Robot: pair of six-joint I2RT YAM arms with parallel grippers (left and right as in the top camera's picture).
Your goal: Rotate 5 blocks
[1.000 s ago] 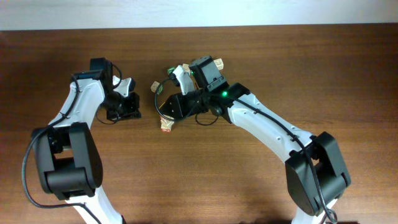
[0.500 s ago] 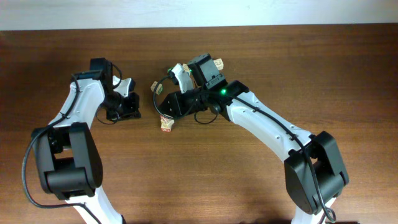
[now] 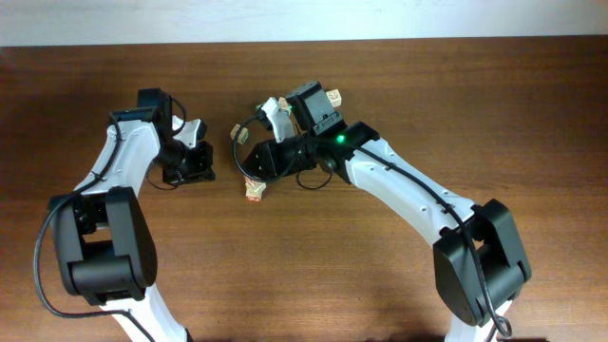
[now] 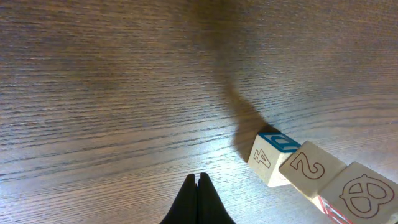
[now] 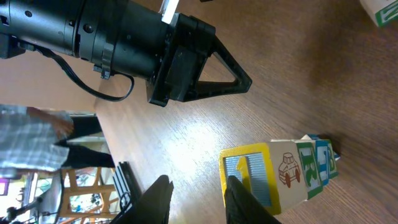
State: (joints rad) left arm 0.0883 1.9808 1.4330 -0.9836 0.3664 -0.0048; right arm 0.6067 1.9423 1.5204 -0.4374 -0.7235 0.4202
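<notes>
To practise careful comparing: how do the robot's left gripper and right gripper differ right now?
The left gripper has its fingertips pressed together; the right gripper has its fingers apart, with bare wood between them. The left gripper stands clear of the stack of blocks; the right gripper has a yellow-framed block close beside one finger. Shared: both have dark fingers, are over the wooden table, and hold nothing.

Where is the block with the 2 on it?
In the left wrist view, the 2 block sits at the lower right, stacked on top of the 4 block, off to the right of the shut left gripper.
</notes>
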